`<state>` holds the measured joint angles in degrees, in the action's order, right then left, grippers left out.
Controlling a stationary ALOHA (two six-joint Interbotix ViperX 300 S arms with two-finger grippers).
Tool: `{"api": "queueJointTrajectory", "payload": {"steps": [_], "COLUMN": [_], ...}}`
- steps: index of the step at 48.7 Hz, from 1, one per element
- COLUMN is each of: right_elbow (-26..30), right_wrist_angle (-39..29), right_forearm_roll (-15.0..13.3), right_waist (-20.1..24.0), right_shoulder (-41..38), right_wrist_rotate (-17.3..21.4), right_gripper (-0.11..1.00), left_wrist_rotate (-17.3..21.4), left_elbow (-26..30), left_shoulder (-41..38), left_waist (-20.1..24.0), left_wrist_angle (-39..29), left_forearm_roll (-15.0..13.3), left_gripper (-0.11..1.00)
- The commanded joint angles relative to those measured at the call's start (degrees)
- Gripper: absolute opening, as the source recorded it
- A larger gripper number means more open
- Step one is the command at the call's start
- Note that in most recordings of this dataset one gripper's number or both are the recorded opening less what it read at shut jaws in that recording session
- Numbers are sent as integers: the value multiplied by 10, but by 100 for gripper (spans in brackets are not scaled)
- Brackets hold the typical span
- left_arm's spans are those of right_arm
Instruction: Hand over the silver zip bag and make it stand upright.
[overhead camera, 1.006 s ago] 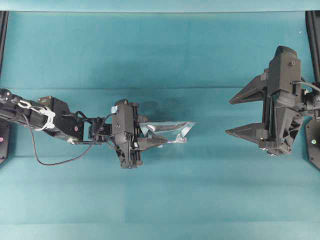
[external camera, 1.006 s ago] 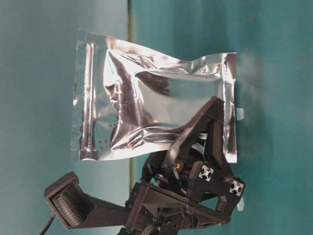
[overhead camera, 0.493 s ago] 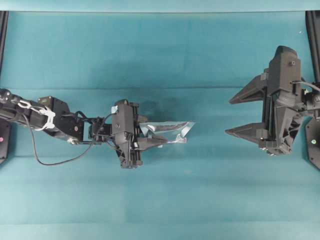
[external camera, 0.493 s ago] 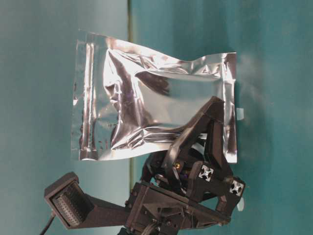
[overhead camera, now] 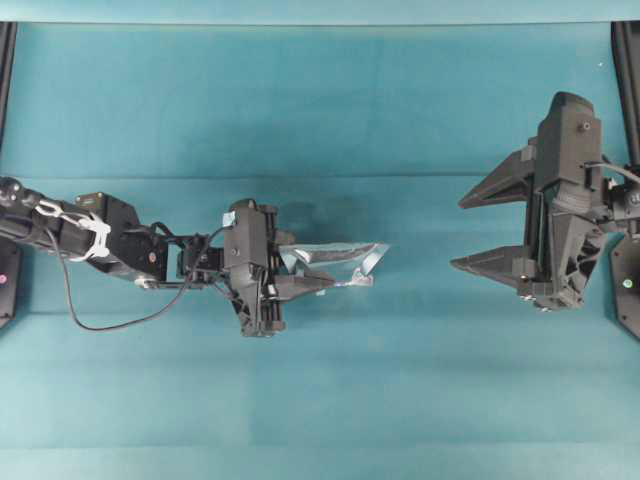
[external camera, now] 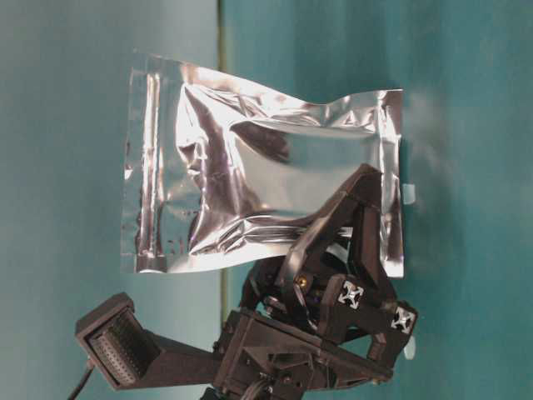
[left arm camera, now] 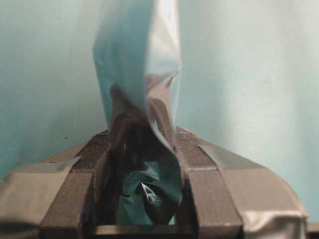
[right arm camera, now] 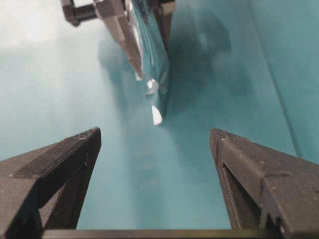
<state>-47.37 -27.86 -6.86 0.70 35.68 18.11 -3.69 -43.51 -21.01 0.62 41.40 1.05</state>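
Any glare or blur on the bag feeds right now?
Table-level view: bright glare streaks across the silver zip bag, still sharp. Left wrist view: bag soft, close to the lens, between the left gripper fingers. Right wrist view: bag blurred beyond the right gripper.

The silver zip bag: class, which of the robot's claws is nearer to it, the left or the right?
Left. The left claw is shut on the silver zip bag, holding it on the table. The right claw waits open across a clear gap, facing the bag, not touching it.
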Motion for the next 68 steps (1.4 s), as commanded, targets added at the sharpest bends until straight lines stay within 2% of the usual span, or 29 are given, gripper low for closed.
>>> {"api": "queueJointTrajectory", "payload": {"steps": [1, 68], "right_elbow": [4, 0], "right_wrist_angle": [5, 16], "right_forearm_roll": [0, 1], "right_waist": [-2, -2], "right_shoulder": [4, 4], "right_wrist_rotate": [6, 7], "right_gripper": [89, 89], "left_wrist_rotate": [-1, -2], "left_elbow": [0, 1], "left_shoulder": [5, 5], "left_waist": [-5, -5], "left_wrist_angle": [-1, -14], "left_forearm_roll": [2, 2], "left_gripper": [29, 29]}}
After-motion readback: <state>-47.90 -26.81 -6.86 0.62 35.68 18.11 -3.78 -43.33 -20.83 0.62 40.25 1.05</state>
